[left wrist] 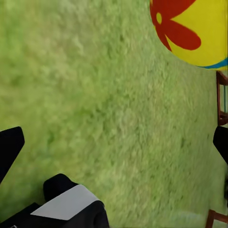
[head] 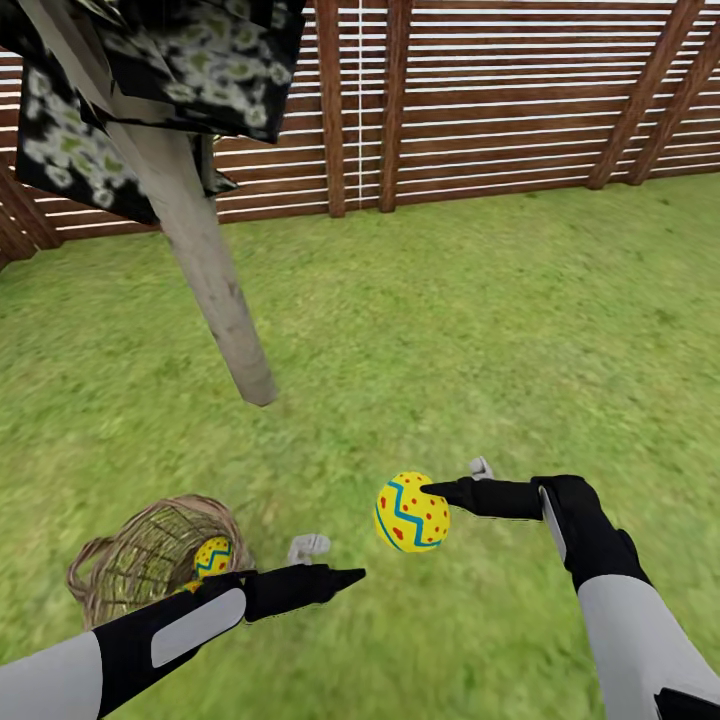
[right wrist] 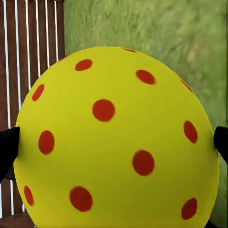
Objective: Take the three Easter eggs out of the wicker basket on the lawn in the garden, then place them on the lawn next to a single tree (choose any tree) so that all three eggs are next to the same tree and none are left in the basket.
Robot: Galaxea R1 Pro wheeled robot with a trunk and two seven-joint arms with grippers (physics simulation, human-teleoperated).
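- Yellow with red dots and a blue zigzag band, one egg (head: 411,512) is sitting between the jaws of the right gripper (head: 440,492), which are closing on it from either side; the right wrist view shows the dark fingertips (right wrist: 8,151) pressing at both flanks of the shell.
- That egg is hanging above the lawn (head: 480,330), not resting on it, with the pale grey trunk of the tree (head: 205,275) standing ahead of the jaws and off toward the robot's left.
- The left gripper (head: 335,578) is carrying nothing; its jaws are standing apart, with bare grass between them in the left wrist view, where the flowered end of an egg (left wrist: 194,28) is showing off to one side of them.
- The wicker basket (head: 130,560) is lying just behind and to the outer side of the left jaws, with another painted egg (head: 213,556) showing through its weave; whether a third egg is lying beside it cannot be told.
- Progress is looking early: no egg is lying on the grass by the trunk yet, one is in transit, and at least one is waiting in the basket.
- The carried egg is probably needing to be lowered near the trunk's foot, then the others fetched.
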